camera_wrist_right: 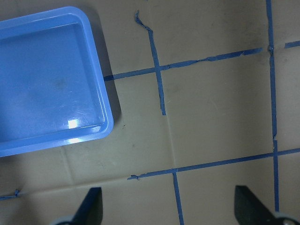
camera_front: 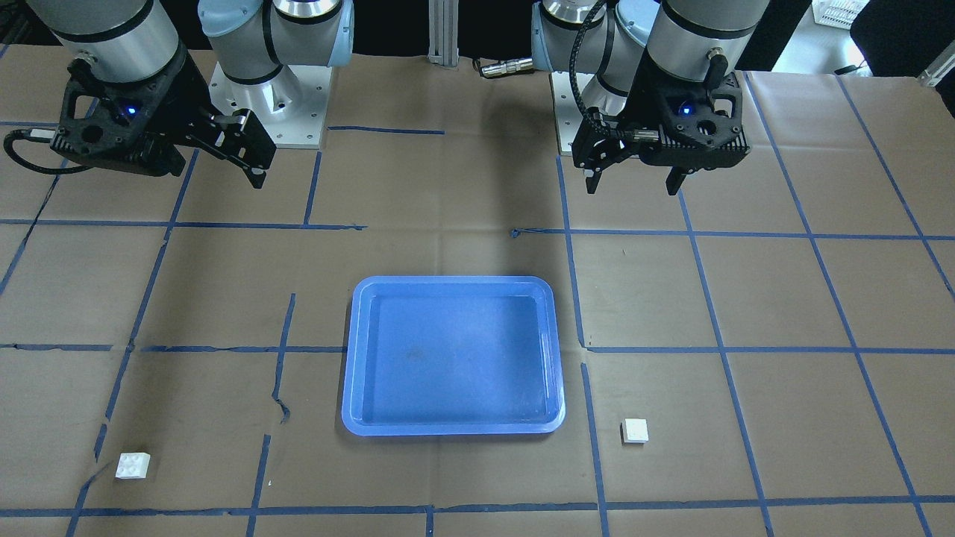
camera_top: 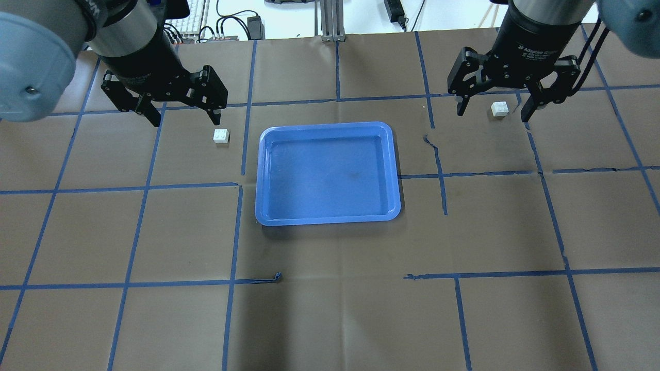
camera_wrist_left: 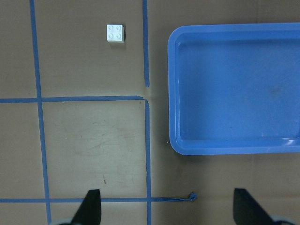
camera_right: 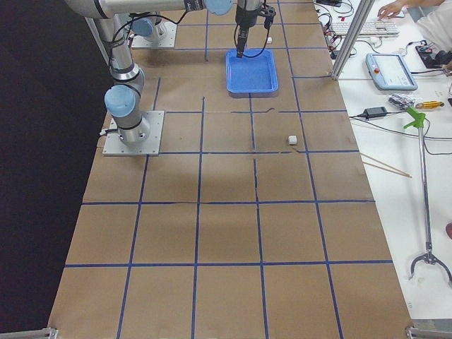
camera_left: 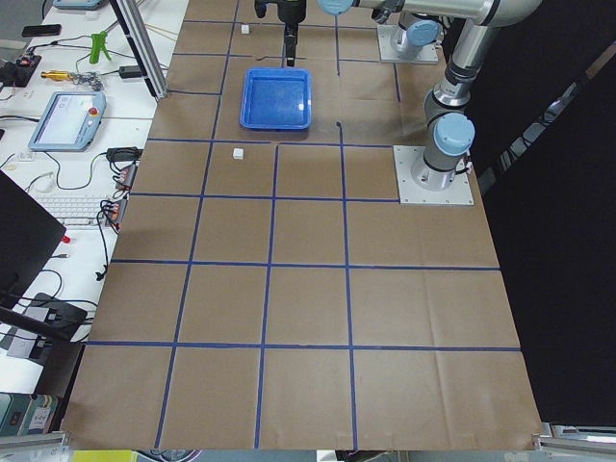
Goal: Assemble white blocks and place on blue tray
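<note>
The blue tray (camera_top: 268, 206) lies empty at the table's middle. One white block (camera_top: 221, 136) sits on the paper just left of the tray, studs up; it also shows in the left wrist view (camera_wrist_left: 115, 33). The other white block (camera_top: 499, 108) sits far to the tray's right, but left of it in the front view (camera_front: 133, 465). My left gripper (camera_top: 185, 120) hangs open and empty, high above the table, short of its block. My right gripper (camera_top: 492, 113) hangs open and empty, high up. The right wrist view shows the tray's corner (camera_wrist_right: 105, 126) but no block.
The table is covered in brown paper with a blue tape grid (camera_top: 337, 99). The two arm bases (camera_front: 268, 112) stand at the robot's edge. A desk with a keyboard and cables (camera_left: 82, 207) runs along the far side.
</note>
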